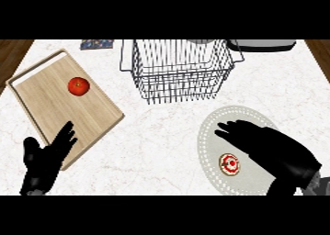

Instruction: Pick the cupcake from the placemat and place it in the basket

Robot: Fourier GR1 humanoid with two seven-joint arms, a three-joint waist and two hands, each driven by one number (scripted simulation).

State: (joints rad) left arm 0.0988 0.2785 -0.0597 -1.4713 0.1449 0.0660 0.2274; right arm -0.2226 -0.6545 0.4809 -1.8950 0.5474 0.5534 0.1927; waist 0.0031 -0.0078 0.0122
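Head view only. Right hand (272, 147) comes in from the lower right, hovering over the placemat (209, 124), fingers straight and spread, pointing up-left, gripping nothing. Cupcake (229, 164) sits on the placemat just left of that hand's palm, red and white top visible; can't tell if the hand touches it. Placemat is round, pale grey with a dotted rim, partly covered by the hand.

Left hand (43, 158) at lower left, open, fingers straight and up, thumb out to the side, resting; fingertips overlap the near corner of the cutting board (52, 98). Board is light wood, lying at an angle on the white marble tabletop (160, 137). Tomato (78, 86) sits on the board, toward its far half, well apart from the left hand.

Wire basket (177, 69) stands at top centre, beyond the placemat, nothing visible inside. Grey rounded object (262, 44) at the top edge right of the basket, cut off. Small patterned item (97, 44) at the top edge left of the basket, too cut off to identify.
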